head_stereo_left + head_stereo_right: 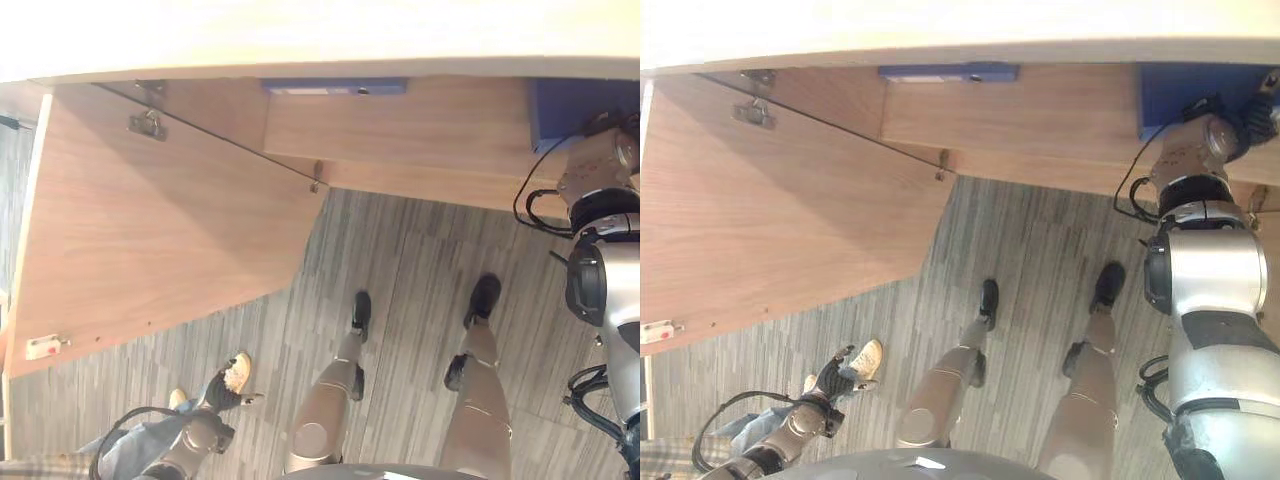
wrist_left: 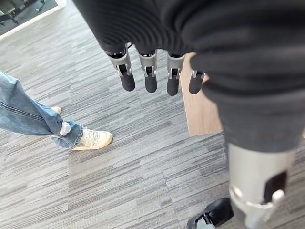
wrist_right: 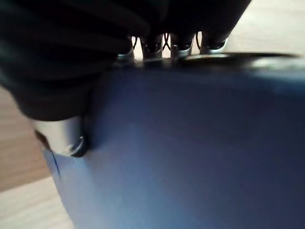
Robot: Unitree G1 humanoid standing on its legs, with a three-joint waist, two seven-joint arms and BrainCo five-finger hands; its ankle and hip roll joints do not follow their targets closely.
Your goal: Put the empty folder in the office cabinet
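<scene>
At the lower left, above the grey striped floor (image 2: 119, 162), your left hand (image 2: 152, 71) hangs idle with straight, relaxed fingers, near a person's pale shoe (image 2: 93, 139). Further up stands the open wooden cabinet door (image 1: 150, 230), then the cabinet shelf (image 1: 400, 130) with a blue box (image 1: 335, 87) above it. At the far right, your right hand (image 1: 1245, 115) pinches the flat blue folder (image 3: 190, 152), thumb on its face and fingers over its edge, at the cabinet opening. It is probably light, stiff and a bit slippery, so hold it near the edge

Blue folder (image 1: 1170, 95) inside wooden cabinet (image 1: 1040, 110), upright.
</scene>
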